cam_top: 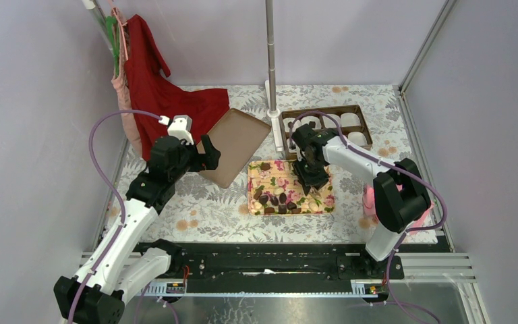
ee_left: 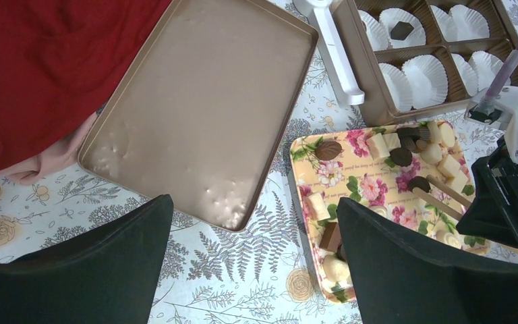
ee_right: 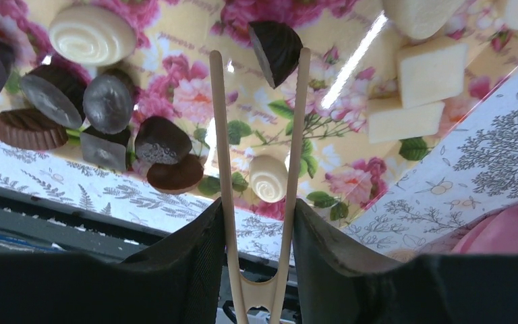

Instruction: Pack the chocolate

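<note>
Risk | chocolate piece at top centre touches only one tip of tongs, may skid on squeeze | right jaws gripping tongs | left jaws open

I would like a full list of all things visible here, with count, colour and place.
floral tray: one, yellow and pink, centre
tongs: one, pale wood, over tray
chocolate: many, dark brown, on tray; one between tongs tips
white pieces: several, cream, same tray
box: one, brown, behind tray
paper cups: several, white, in box
flat pan: one, tan, left of tray
cloth: one, red, far left
left tool: one, black, open, at pan's edge
right tool: one, black, shut on tongs
</note>
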Motion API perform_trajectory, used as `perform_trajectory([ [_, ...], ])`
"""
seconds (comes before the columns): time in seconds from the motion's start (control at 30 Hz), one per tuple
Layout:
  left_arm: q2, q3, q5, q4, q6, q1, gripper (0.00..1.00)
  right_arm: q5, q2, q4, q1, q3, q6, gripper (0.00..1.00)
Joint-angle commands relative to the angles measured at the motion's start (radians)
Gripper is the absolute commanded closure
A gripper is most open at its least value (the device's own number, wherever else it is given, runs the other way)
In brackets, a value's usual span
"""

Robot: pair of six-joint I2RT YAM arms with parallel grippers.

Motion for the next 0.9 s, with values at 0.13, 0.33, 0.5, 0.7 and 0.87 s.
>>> perform_trajectory([
  [0.13,0.000,-0.005,0.026,0.032,0.002,0.006,0.01,-0.077,-0.061,-0.086,0.043,0.018,-0.028,0.57],
  [0.33,-0.006,-0.007,0.022,0.031,0.002,0.006,0.01,0.009,-0.085,-0.049,0.044,0.018,0.014,0.55],
  [0.5,-0.008,-0.007,0.024,0.032,0.002,0.007,0.01,0.094,-0.085,-0.040,0.044,0.018,0.030,0.53],
  [0.7,-0.012,-0.007,0.027,0.032,0.000,0.006,0.01,0.094,-0.071,-0.010,0.043,-0.015,0.036,0.51],
  [0.87,-0.011,-0.007,0.027,0.032,0.001,0.006,0.01,0.079,-0.050,0.014,0.043,-0.022,0.030,0.51],
])
